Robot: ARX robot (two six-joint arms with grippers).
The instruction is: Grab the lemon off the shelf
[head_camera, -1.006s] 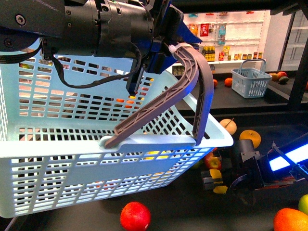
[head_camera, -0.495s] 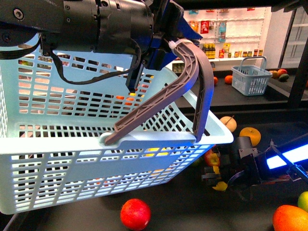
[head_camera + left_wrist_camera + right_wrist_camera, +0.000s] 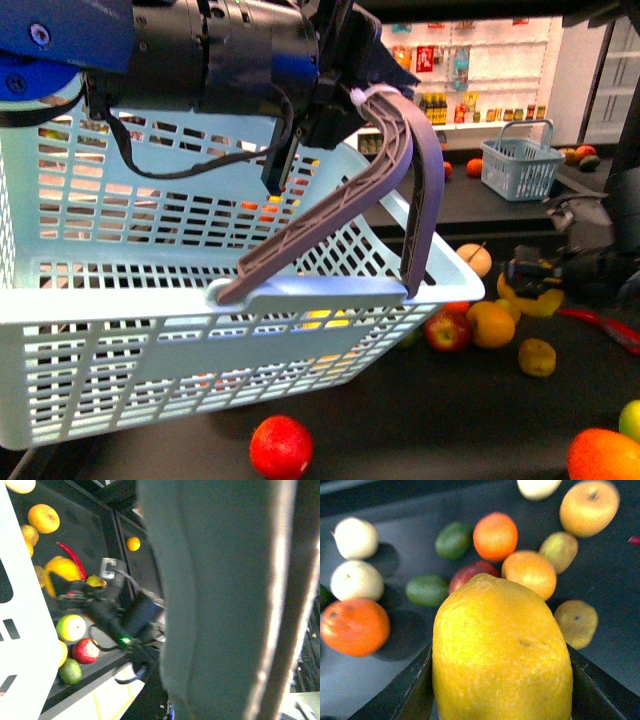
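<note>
Right gripper (image 3: 529, 280) lifted, apparently gripping lemon (image 3: 501, 650).

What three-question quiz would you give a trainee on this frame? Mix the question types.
1. True or false: the right claw is shut on the lemon.
2. What does the left claw hold? A) a red apple B) the light blue basket, by its handle C) nothing
3. Short answer: is the lemon inside the basket yet?

Key: 1 true. 2 B. 3 no; it is held over the shelf, to the right of the basket.
</note>
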